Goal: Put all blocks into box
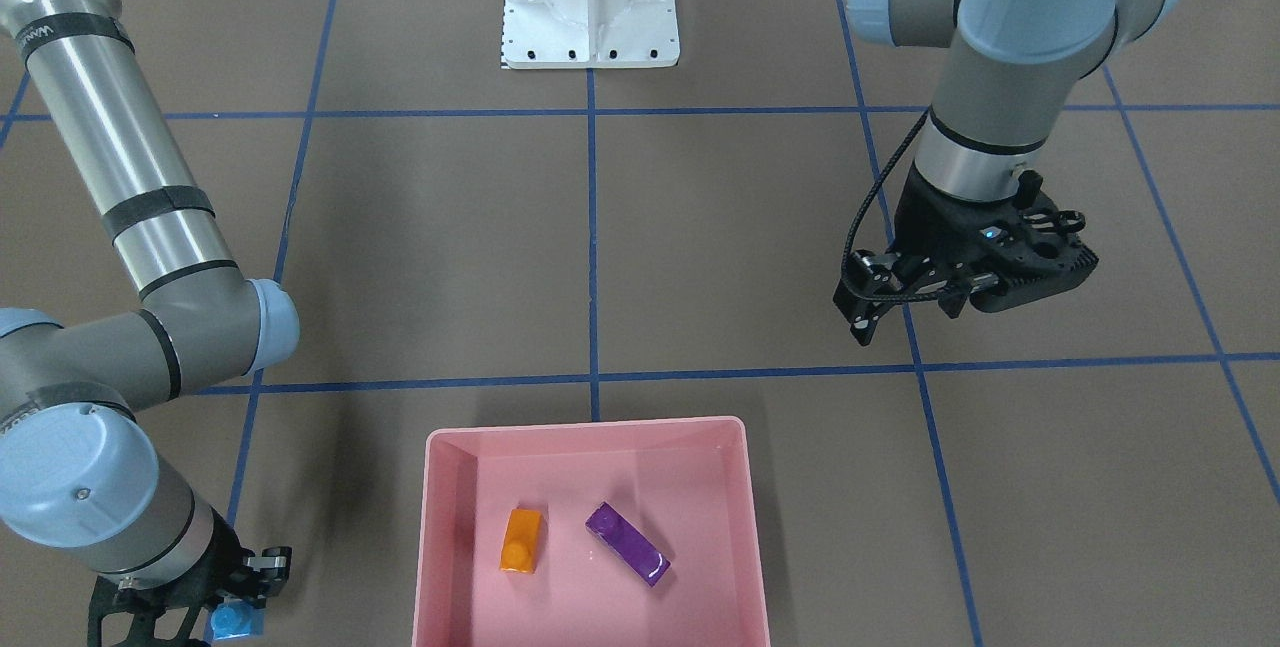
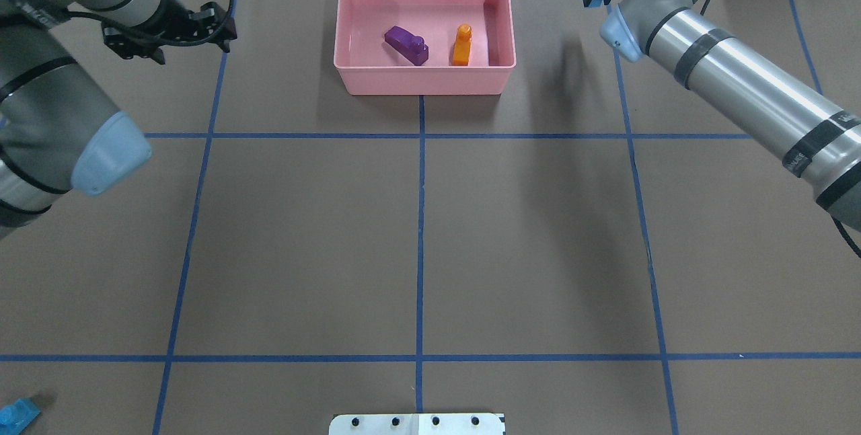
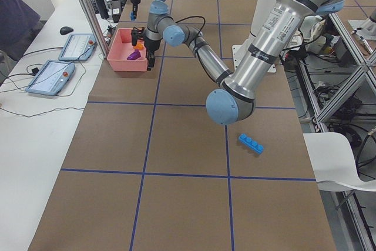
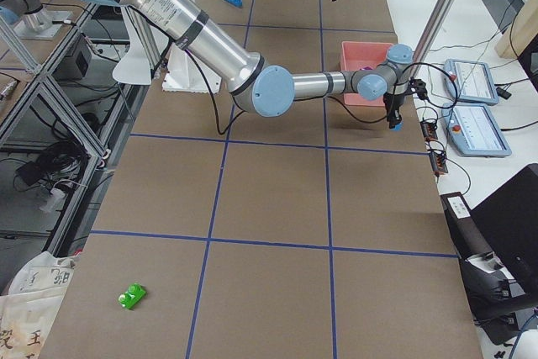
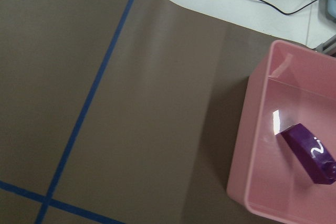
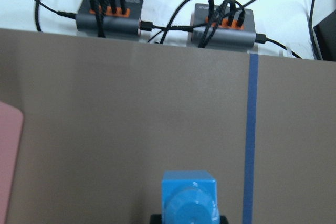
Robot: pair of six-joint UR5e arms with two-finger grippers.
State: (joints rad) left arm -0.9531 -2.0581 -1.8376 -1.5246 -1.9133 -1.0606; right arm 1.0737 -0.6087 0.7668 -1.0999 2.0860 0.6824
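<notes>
Front-facing view: the white robot base (image 1: 590,2) stands at the far edge of the brown table (image 1: 450,247) with its blue tape grid. The pink box (image 1: 432,527) sits near the operators' edge. In it lie the orange one-stud block (image 1: 520,540) and the purple sloped block (image 1: 627,543), close together but apart. My right gripper (image 1: 240,609) hangs beside the box, outside it, pinching the small blue one-stud block (image 1: 234,623). The left gripper (image 1: 905,312) hovers on the other side of the box, its jaws apart with nothing between them.

Overhead: nothing lies between either gripper and the box. The long blue four-stud block (image 2: 17,413) lies at the near left corner, well away from the box.

Left side view: that long block lies flat on the table, studs up, under the near arm's elbow. Tablets (image 3: 50,76) lie on the white bench beside the box.

Right side view: the green two-stud block (image 4: 132,296) sits alone on the table's right end, far from the box.

Left wrist: only the box corner and the glossy purple block show.

Right wrist: the small blue block sits stud-up in the closed fingers, cable hubs (image 6: 109,14) beyond the table edge.
</notes>
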